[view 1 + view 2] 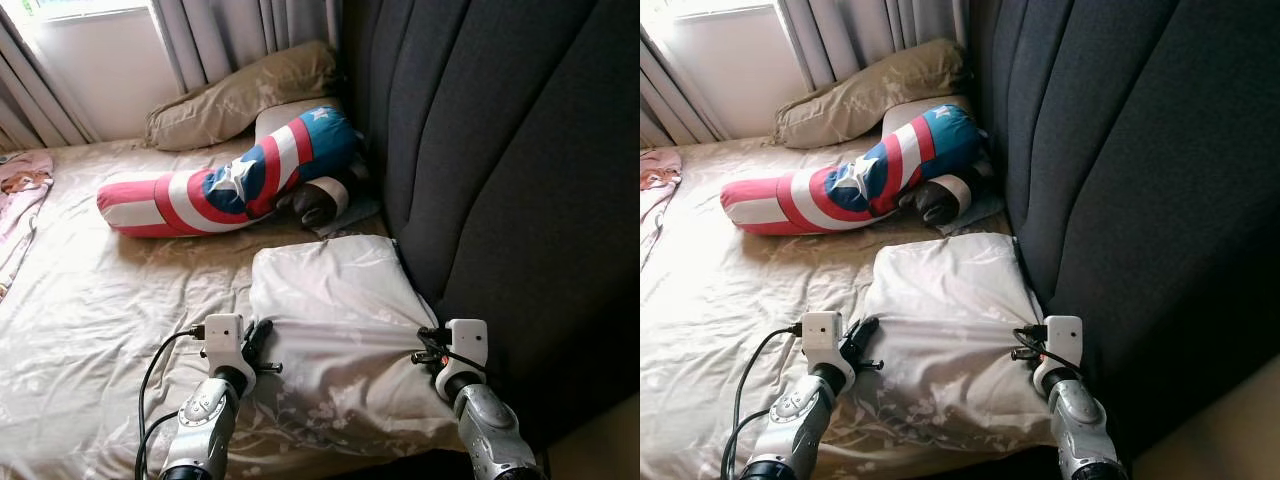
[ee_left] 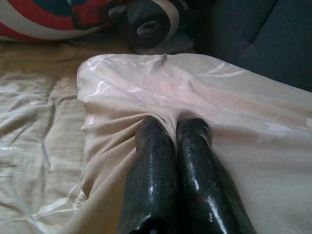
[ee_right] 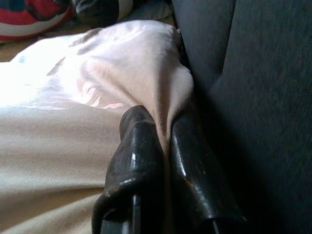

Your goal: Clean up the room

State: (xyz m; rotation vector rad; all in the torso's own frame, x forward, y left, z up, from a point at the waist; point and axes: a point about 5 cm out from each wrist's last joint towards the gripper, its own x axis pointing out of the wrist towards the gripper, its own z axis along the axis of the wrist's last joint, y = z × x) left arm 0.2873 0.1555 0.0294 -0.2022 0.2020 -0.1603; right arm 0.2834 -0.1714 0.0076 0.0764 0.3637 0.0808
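I have both arms stretched out over the bed point(image 1: 90, 300), and each one has hold of the same pale beige pillow point(image 1: 335, 300) that lies near the foot of my view, right against the dark grey padded headboard point(image 1: 500, 150). My left gripper point(image 1: 258, 340) has its jaws pinched together on a fold of the pillowcase at the pillow's left edge; the left wrist view shows the cloth bunched up and caught between the two black fingers point(image 2: 153, 180). My right gripper point(image 1: 428, 342) grips the pillow's right edge, just beside the headboard, its jaws closed on a ridge of fabric, with the fingers point(image 3: 136, 156) pressed to either side of it. Between my two grips the pillowcase is pulled taut into a crease.

Farther up the bed lies a long bolster cushion point(image 1: 230, 180) in red, white and blue with white stars, resting on the wrinkled beige floral sheet. A dark, white-banded end of another cushion point(image 1: 318, 200) sits just beside it, near the headboard. Behind these a tan pillow point(image 1: 240, 95) leans below the grey curtains point(image 1: 240, 30). A pink cloth point(image 1: 22, 190) lies at the bed's left edge.
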